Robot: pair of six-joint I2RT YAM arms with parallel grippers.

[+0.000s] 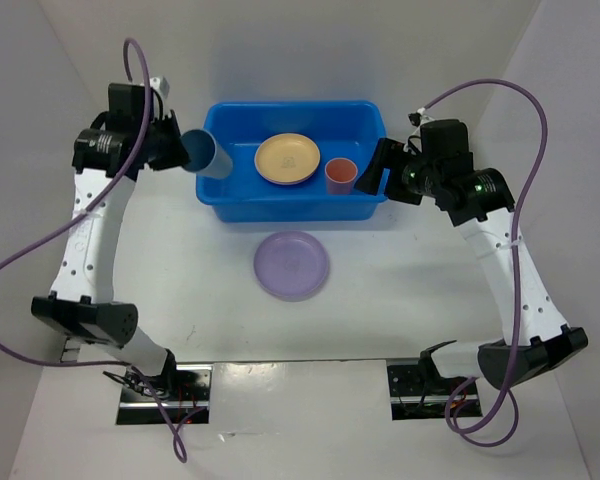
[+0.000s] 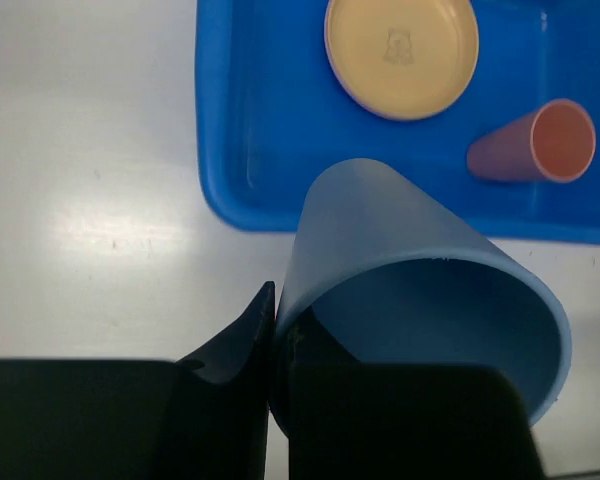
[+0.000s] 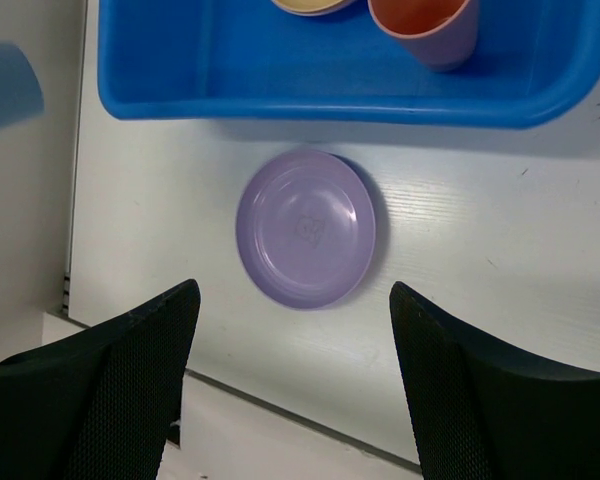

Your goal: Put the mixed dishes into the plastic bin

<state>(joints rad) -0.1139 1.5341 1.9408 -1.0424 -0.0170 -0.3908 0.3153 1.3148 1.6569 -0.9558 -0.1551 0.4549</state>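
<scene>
Left fingers (image 2: 238, 338) pinch blue cup (image 2: 400, 230), hiding its near rim; right fingers (image 3: 120, 370) spread apart.

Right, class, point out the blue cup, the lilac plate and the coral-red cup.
blue cup (image 2: 390, 230), left wrist view, on its outer wall.
lilac plate (image 3: 305, 228), right wrist view, on its flat centre.
coral-red cup (image 1: 340, 176), top external view, inside its open mouth.

White table (image 1: 180, 270) (soft glare on it), plain white walls (image 1: 10, 150) around, metal plates (image 1: 196, 384) at near edge
</scene>
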